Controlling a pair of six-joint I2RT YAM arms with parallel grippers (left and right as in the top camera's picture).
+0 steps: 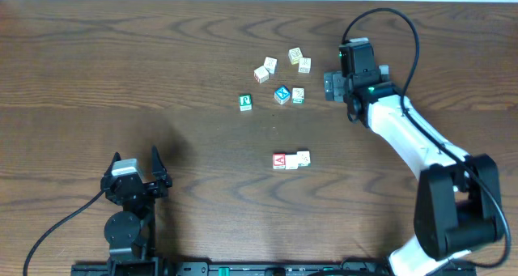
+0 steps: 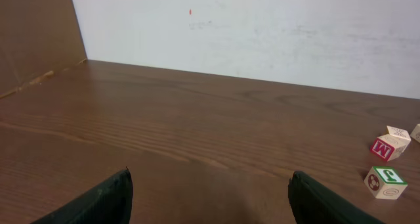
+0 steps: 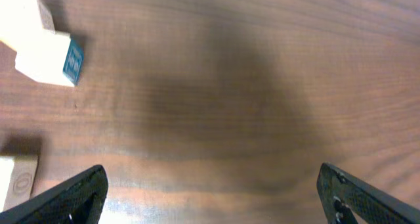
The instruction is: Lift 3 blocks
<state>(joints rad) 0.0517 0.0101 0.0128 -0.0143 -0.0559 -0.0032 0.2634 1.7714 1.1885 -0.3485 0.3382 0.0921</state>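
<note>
One dark wooden table (image 1: 121, 65), white wall (image 2: 262, 27)

The overhead camera looked straight down, taking in the whole table (image 1: 121, 65) and all the blocks (image 1: 291, 159). The left wrist camera sat low, facing across the wood toward a white wall (image 2: 262, 33). The right wrist camera looked steeply down from close. Each shared a few blocks with the overhead.

Dark wooden table (image 1: 121, 65), three blocks (image 1: 291, 160) in a row, seemingly touching, other cubes (image 1: 261, 74) scattered beyond.
</note>
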